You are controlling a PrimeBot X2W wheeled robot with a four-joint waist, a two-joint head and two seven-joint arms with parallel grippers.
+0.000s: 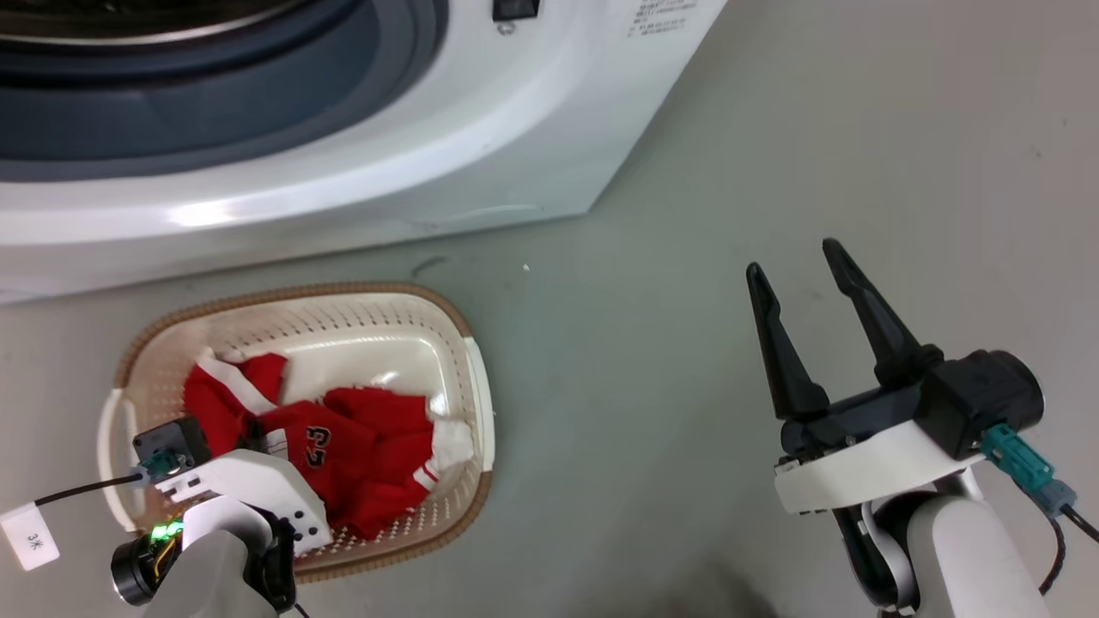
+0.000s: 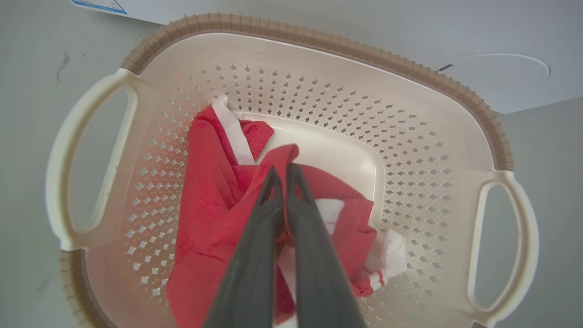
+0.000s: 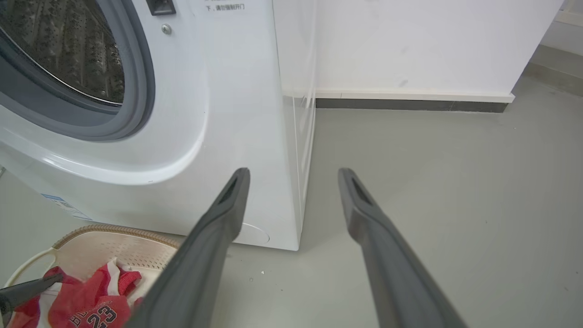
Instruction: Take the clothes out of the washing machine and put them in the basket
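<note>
Grey floor (image 1: 652, 360) lies under everything, with a white wall behind. Left gripper (image 2: 284, 171) points down into the basket (image 2: 319, 41), its jaws pressed together on a raised fold of the clothes (image 2: 209, 209). These red clothes with white trim lie bunched on the basket's base, toward one side, with part of the base bare beside them. Right gripper (image 1: 794, 257) hangs over bare floor well apart from the basket, its jaws spread wide and holding nothing. The basket stands on the floor just in front of the washer (image 1: 343, 189), whose porthole stands open onto the steel drum (image 3: 68, 50).
</note>
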